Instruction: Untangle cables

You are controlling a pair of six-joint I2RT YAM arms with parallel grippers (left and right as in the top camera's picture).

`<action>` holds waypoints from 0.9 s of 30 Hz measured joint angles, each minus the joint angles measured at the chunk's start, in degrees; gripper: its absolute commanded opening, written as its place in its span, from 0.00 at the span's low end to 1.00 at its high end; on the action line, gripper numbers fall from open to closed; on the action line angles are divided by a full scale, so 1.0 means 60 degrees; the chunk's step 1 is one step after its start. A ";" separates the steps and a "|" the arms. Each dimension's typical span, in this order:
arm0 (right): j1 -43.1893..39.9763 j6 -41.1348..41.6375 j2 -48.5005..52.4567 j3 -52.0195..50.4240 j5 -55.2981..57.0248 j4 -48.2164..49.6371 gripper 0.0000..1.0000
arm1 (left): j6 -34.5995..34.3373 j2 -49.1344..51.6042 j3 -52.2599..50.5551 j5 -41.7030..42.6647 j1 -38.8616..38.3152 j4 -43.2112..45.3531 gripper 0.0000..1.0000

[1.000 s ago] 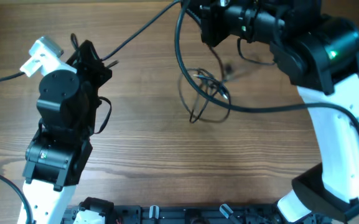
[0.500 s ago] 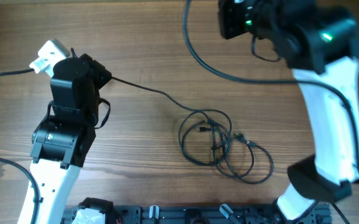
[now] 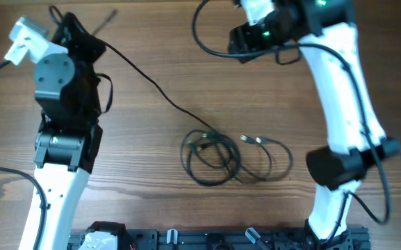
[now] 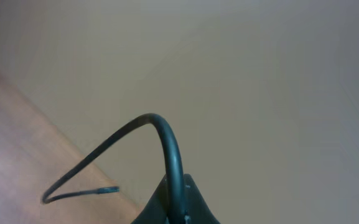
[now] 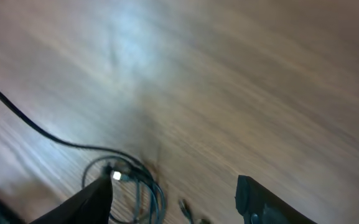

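At table (image 3: 151, 201) ctr: cables (image 3: 222, 158) looped | L jaws pinch strand | R jaws apart, empty

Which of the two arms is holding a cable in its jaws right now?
The left arm: its jaws are shut on the cable that runs to the loops on the table. The right arm has open, empty jaws.
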 measured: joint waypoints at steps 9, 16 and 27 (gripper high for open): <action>0.0066 -0.2087 0.1661 0.0000 -0.2481 0.0270 0.66 | -0.0157 0.0714 -0.0004 0.0004 0.0747 0.1082 0.04; 0.0641 -0.2124 0.2761 0.0000 -0.2310 0.0087 0.54 | -0.0193 0.0776 0.0000 0.0255 0.1078 0.0058 0.04; 0.1617 -0.0138 0.2761 -0.0499 -0.0164 0.0146 0.50 | -0.0193 0.0780 -0.0004 0.0841 0.1082 -0.1836 0.04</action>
